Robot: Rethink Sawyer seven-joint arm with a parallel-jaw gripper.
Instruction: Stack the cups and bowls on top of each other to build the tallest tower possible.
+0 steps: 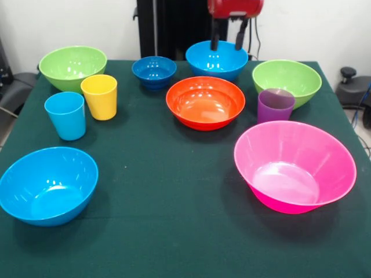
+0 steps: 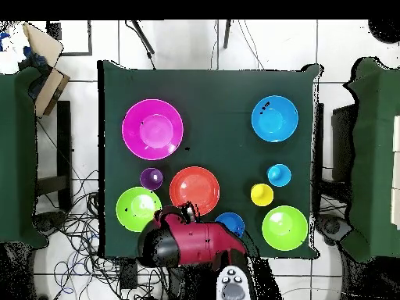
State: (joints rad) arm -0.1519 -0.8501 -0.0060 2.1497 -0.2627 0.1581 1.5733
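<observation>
Gripper (image 1: 226,36) open and empty, fingers spread above far blue bowl (image 1: 217,59)

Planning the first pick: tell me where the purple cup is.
In the front view, the purple cup stands right of centre, between the orange bowl and a green bowl, just behind the pink bowl.

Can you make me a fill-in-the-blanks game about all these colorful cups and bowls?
1. The biggest bowl on the table is colored ____.
2. The yellow cup stands right beside the light ____ cup.
3. The purple cup stands in front of a lime ____ bowl.
4. The tool hangs above a bright blue ____.

Missing words: pink, blue, green, bowl
</observation>
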